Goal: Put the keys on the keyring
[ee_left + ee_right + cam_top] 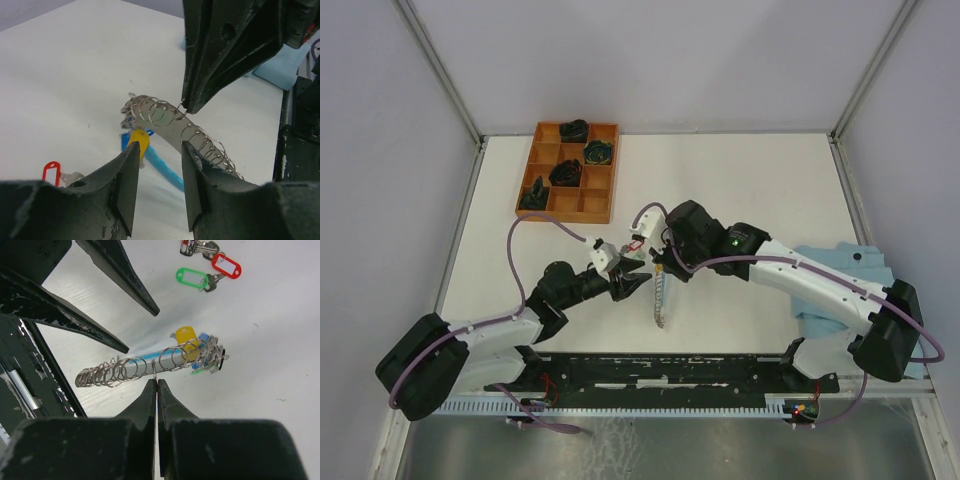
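right tool [156,382] pinches the keyring [131,368], left tool [160,150] parted nearby.

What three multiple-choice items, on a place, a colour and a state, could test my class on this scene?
1. Where on the table is the tray? A far left; B near right; C centre.
2. Which tag colour hangs on the keyring? A purple; B yellow; C pink.
3. The right end effector is: A wide open; B out of view; C shut on the keyring.
Key: 1 A, the tray sits at the far-left corner; 2 B, a yellow tag hangs among the coils; 3 C, it pinches the keyring's wire.
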You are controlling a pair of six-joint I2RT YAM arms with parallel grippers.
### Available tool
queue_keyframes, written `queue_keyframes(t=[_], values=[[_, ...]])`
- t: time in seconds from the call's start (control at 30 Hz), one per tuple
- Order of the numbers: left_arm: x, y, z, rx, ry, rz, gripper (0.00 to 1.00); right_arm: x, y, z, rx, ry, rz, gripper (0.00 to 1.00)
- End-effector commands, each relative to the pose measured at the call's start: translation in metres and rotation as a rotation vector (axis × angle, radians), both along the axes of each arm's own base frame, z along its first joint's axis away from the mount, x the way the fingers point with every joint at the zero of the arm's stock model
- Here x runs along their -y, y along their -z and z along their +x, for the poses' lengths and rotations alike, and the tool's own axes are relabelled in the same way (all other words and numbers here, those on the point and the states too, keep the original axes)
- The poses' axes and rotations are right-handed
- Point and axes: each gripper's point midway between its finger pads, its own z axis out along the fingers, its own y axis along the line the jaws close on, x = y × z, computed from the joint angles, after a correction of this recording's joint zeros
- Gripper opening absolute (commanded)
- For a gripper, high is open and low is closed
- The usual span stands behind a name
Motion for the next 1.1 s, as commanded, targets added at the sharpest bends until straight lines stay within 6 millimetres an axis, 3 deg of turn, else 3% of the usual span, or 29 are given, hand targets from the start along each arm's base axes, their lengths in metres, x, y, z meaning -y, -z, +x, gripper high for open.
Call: queue_keyframes(t=[0.0, 0.33, 0.73, 0.9, 1.07], values=[[0.014, -0.033, -0.009, 0.181, 0.122, -0.033, 0.45, -0.01, -0.021, -0.002, 0.044, -0.08, 0.076, 0.01], [0.021, -0.034, -0.01, 0.229, 0.171, -0.034, 0.44, -0.016, -0.015, -0.012, 0.017, -0.153, 0.095, 0.01], [0.026, -0.03, -0.021, 0.212, 0.241, -0.021, 0.36, -0.019, -0.012, -0.018, 0.008, -0.206, 0.103, 0.01], [0.027, -0.023, -0.023, 0.189, 0.255, -0.01, 0.29, -0.019, -0.013, -0.019, 0.012, -0.22, 0.108, 0.01], [0.027, -0.021, -0.025, 0.184, 0.27, 0.0, 0.12, -0.02, -0.011, -0.023, 0.004, -0.246, 0.112, 0.01]])
